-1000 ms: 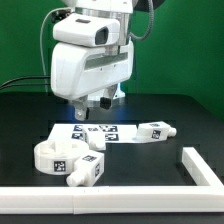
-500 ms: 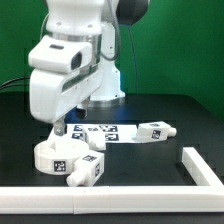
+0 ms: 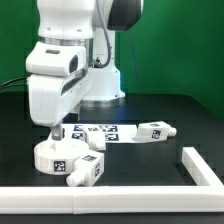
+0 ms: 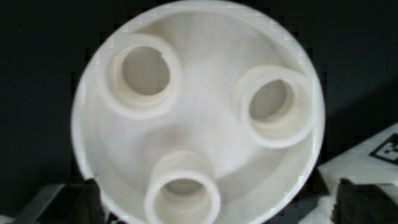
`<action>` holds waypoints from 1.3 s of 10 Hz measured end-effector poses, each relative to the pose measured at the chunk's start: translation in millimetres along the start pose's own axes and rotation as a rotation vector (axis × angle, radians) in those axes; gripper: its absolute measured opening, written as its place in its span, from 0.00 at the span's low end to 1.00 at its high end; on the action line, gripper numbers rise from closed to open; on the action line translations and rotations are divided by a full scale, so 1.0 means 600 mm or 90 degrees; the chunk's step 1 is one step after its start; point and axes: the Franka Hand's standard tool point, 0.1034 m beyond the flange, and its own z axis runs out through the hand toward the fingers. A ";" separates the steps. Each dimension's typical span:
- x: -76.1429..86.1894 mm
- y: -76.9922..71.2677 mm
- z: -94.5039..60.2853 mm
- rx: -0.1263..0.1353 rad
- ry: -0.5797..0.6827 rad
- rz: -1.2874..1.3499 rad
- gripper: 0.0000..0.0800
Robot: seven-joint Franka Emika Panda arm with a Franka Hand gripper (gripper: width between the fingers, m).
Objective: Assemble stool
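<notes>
Counting one seat [image 3: 48, 155], three legs [image 3: 88, 168] [image 3: 155, 131]

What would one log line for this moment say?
gripper: open | over: seat | seat: on table | legs: loose, unattached

Arm [image 3: 62, 75] is all chunky, glossy white rounded shells. There's a black joint cap [image 3: 125, 12] above the wrist housing [image 3: 55, 58], a thin dark cable [image 3: 99, 62] beside it, and the gripper [image 3: 56, 128] below has dark fingers [image 4: 63, 198].
</notes>
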 end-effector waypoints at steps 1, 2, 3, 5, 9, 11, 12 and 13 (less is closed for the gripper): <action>-0.008 -0.017 0.016 -0.004 0.004 -0.054 0.81; -0.021 -0.018 0.017 -0.003 0.004 -0.103 0.81; -0.022 -0.017 0.017 -0.003 0.004 -0.083 0.81; -0.022 -0.017 0.018 -0.003 0.004 -0.083 0.81; -0.020 -0.039 0.046 0.012 0.007 -0.084 0.81; -0.018 -0.045 0.058 0.019 0.008 -0.082 0.81; -0.013 -0.053 0.070 0.028 0.009 -0.078 0.81; -0.013 -0.055 0.072 0.030 0.010 -0.077 0.81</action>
